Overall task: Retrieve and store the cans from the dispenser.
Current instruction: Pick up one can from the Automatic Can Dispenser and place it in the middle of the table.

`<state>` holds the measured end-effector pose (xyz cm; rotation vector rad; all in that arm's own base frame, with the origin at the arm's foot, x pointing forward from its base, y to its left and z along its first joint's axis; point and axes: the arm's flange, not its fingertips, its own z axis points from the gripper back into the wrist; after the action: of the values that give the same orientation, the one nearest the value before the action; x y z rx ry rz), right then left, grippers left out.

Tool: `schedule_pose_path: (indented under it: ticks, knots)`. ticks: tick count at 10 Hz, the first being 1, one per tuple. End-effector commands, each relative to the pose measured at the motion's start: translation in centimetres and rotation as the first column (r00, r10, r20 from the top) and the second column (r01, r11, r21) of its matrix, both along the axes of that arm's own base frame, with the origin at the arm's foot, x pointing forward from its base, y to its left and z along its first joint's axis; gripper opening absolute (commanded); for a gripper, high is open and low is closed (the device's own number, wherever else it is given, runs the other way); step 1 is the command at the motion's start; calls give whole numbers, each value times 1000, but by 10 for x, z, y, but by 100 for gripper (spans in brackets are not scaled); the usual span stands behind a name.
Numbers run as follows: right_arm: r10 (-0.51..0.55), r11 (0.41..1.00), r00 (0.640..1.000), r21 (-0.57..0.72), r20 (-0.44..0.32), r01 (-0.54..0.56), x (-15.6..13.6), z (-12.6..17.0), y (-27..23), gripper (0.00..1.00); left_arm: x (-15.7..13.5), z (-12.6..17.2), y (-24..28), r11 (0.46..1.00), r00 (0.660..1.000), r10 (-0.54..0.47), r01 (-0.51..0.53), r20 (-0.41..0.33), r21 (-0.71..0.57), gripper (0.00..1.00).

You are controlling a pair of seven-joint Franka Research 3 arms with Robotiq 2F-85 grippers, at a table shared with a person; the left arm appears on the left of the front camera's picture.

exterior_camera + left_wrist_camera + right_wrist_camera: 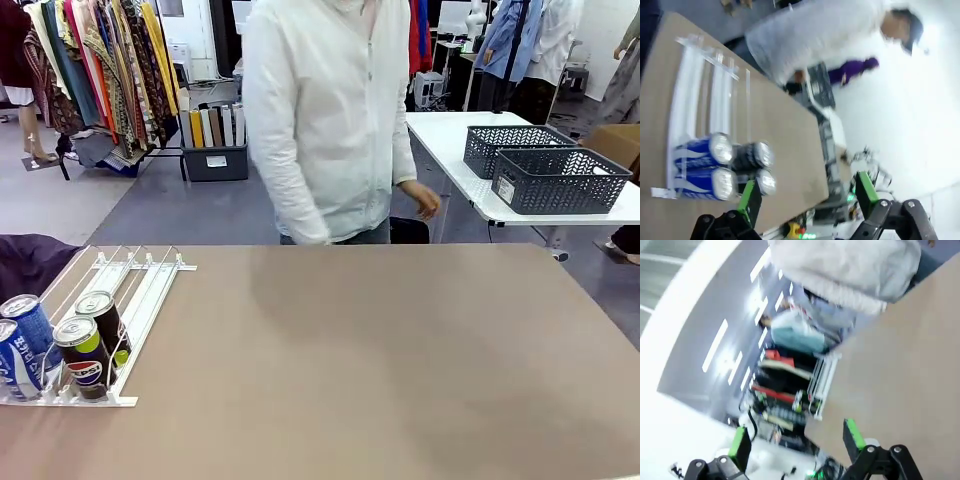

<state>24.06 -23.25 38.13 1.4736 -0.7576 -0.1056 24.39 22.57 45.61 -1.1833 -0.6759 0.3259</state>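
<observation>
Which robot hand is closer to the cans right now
Left. The left hand is open, short of the cans at the dispenser's near end. The right hand is open past the table's other edge, no cans by it.

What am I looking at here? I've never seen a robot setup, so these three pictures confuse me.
One picture looks across a brown table from the robot's side at a person standing opposite. The other two come from cameras on the robot's wrists, so they look tilted. The left gripper and right gripper, with green pads, are open and hold nothing. On the table lies a white dispenser holding four cans at its near end: two blue, two black.
</observation>
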Motion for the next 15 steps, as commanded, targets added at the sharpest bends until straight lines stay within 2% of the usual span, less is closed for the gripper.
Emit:
schedule_pose_path:
  ticks: [1, 8, 9, 10, 11, 12, 13, 14, 15]
  knots:
    - [80, 995, 997, -63, -18, -81, 1, 22, 13, 100, 6, 31, -35, 991, 994, -108, 107, 13, 87, 100]
    - [80, 995, 997, -63, -18, -81, 1, 22, 13, 100, 9, 32, -39, 986, 993, -121, 120, -1, 112, 100]
    - [80, 995, 997, -63, -18, -81, 1, 22, 13, 100, -8, 40, -35, 963, 993, -65, 88, -98, 256, 100]
    - [80, 995, 997, -63, -18, -81, 1, 22, 13, 100, -13, 54, -30, 887, 976, -19, 115, -215, 447, 100]
    - [80, 995, 997, -63, -18, -81, 1, 22, 13, 100, -13, 63, -38, 756, 954, -35, 220, -297, 617, 100]
    - [80, 995, 997, -63, -18, -81, 1, 22, 13, 100, -13, 67, -52, 477, 902, 10, 375, -432, 795, 100]
    - [80, 995, 997, -63, -18, -81, 1, 22, 13, 100, -9, 74, -67, 316, 857, 9, 487, -516, 814, 100]
    - [80, 995, 997, -63, -18, -81, 1, 22, 13, 100, 5, 78, -85, 224, 850, -23, 518, -527, 826, 100]
    - [80, 995, 997, -63, -18, -81, 1, 22, 13, 100, 19, 77, -109, 162, 855, -51, 517, -516, 840, 100]
